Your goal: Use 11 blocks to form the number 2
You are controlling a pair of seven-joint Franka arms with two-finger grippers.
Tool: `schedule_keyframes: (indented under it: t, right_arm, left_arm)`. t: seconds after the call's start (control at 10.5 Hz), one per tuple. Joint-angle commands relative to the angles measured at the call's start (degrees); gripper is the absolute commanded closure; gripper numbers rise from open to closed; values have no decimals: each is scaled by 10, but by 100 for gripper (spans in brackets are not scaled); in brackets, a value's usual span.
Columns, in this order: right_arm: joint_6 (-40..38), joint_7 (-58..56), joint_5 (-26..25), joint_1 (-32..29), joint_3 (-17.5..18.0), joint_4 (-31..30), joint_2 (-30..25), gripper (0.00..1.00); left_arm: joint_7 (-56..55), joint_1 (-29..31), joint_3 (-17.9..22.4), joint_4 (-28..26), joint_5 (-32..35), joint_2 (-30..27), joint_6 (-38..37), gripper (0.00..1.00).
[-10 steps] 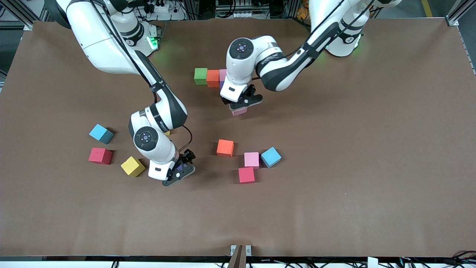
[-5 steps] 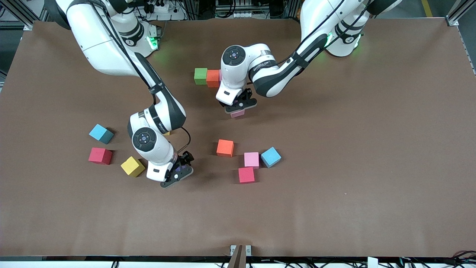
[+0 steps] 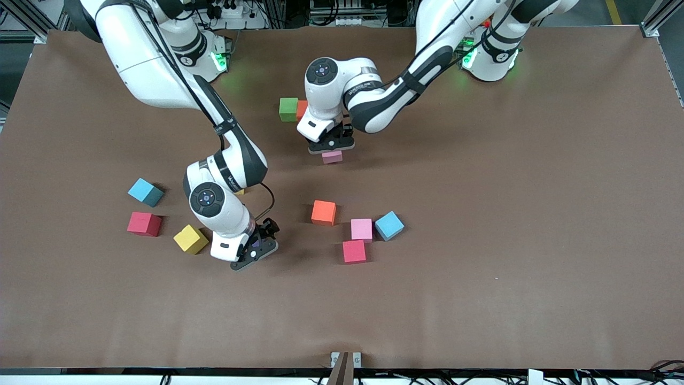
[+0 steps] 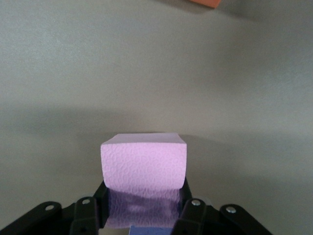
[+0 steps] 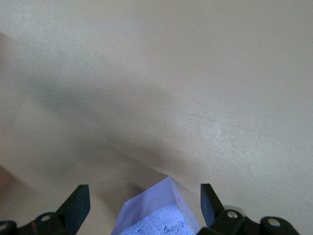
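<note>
A broad brown matte cover is lying over the bench [image 3: 534, 240], reaching almost to every edge and creasing faintly in long shallow folds. Green light is glowing on the bases of the two robot arms near the top of the front view. Aluminium frame profiles [image 3: 657, 21] are standing at the upper corners. Above the bench's upper edge, a white power strip [image 3: 235, 10] and dark cables are crowding a shadowed strip. A small metal bracket [image 3: 345, 359] is sitting at the middle of the lower edge, with cables [image 3: 614, 377] trailing beneath.
</note>
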Motion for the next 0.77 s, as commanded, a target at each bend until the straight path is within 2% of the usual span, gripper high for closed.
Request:
schedule_keyframes:
  t: [0.0, 0.19, 0.38, 0.67]
  right_arm:
    - [-8, -2, -4, -3, 5, 5, -8, 0]
    - [-19, -40, -4, -4, 5, 4, -12, 0]
    - [-85, -6, -1, -5, 5, 2, -32, 0]
    - [-132, 212, 11, 1, 4, -6, -48, 0]
  left_arm:
    - [16, -21, 10, 17, 14, 14, -10, 100]
    - [16, -25, 10, 17, 13, 21, -10, 100]
    - [16, -37, 11, 33, 13, 33, -10, 100]
    - [16, -50, 17, 48, 18, 43, -10, 100]
